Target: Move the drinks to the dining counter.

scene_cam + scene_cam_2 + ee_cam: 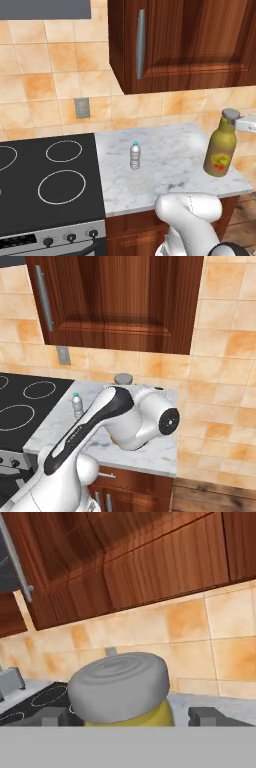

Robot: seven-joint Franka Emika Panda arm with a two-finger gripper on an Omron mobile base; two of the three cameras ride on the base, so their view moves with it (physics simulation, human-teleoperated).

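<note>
Gripper [127,716] wide open w/ tips either side of amber bottle [220,150] cap, bottle upright at right end of marble worktop [165,170] next to stove [47,185], water bottle [135,155] mid-worktop.

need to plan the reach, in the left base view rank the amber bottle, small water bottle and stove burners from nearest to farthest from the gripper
1. Amber bottle, right end of the worktop; its grey cap sits between the open gripper tips in the hand view.
2. Small water bottle, mid-worktop, to the left.
3. Stove burners, farthest left.
</note>
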